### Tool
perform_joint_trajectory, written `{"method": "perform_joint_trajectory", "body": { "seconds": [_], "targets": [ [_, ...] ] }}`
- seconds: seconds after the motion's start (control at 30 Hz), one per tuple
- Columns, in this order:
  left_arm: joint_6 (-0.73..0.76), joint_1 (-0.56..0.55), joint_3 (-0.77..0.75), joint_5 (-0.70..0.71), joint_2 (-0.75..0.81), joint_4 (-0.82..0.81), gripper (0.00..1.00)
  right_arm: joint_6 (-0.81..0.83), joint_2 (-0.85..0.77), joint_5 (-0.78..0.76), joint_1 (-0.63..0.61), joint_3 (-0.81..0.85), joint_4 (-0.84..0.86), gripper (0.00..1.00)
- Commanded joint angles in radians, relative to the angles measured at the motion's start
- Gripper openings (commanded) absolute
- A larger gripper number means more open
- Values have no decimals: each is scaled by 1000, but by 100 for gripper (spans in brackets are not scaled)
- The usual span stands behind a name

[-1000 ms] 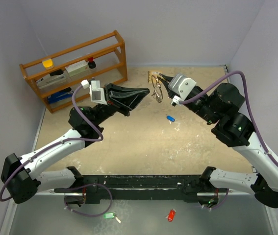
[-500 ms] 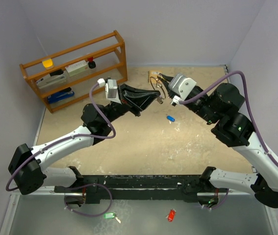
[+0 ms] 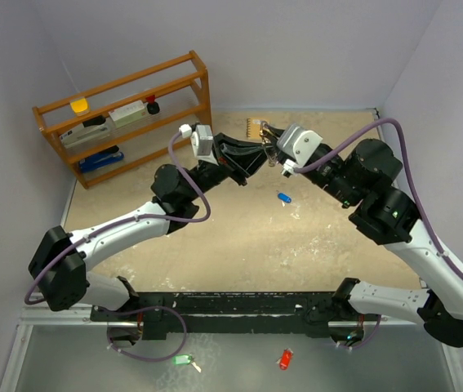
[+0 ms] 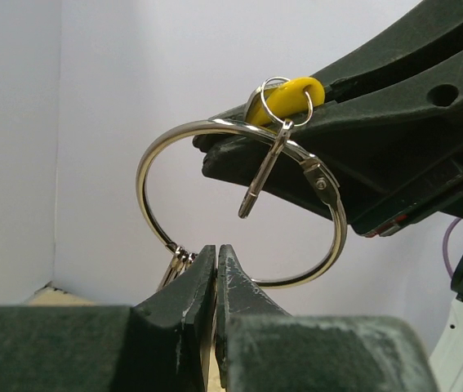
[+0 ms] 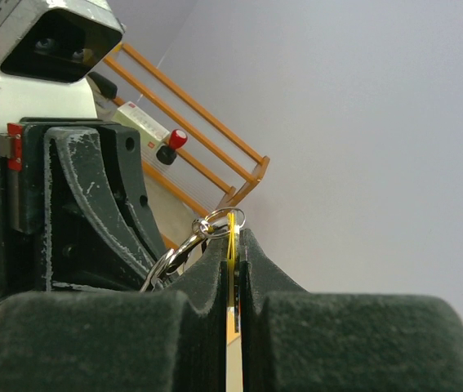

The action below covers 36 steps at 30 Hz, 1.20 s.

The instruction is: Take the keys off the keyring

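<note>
L gripper (image 4: 216, 260) moved in, clenched under keyring (image 4: 319, 178); R gripper (image 5: 232, 235) pinches yellow key (image 4: 288, 94); blue, green and red keys off, rest on.

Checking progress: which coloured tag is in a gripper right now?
The yellow tag, pinched in the right gripper. The blue key, green tag and red tag all lie loose.

keyring (image 4: 319, 180): thin silver wire ring with hinged clasp, closed, upright in the air
yellow key (image 4: 295, 91): on small split ring at keyring's top
silver keys (image 4: 175, 265): bunched at keyring's bottom, mostly hidden
blue key (image 3: 284, 197): off the keyring, flat on table (image 3: 215, 237)
</note>
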<state>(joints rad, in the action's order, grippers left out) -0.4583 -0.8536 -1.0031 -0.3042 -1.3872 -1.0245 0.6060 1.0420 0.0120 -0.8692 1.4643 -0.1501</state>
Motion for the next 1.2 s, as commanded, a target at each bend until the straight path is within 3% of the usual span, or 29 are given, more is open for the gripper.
{"method": "perform_joint_trajectory", "body": {
  "seconds": [0.0, 0.27, 0.83, 1.17],
  "targets": [
    [63, -5, -20, 51, -10, 91, 0, 5, -22, -24, -4, 4, 153, 0],
    [43, -5, -14, 51, -64, 126, 0, -2, -22, -29, -4, 2, 214, 0],
    [34, -5, 56, 36, -21, -221, 0, -11, -7, -16, -4, 31, 133, 0],
    [13, -6, 27, -5, 7, -251, 0, -12, -1, -2, -4, 24, 122, 0]
  ]
}}
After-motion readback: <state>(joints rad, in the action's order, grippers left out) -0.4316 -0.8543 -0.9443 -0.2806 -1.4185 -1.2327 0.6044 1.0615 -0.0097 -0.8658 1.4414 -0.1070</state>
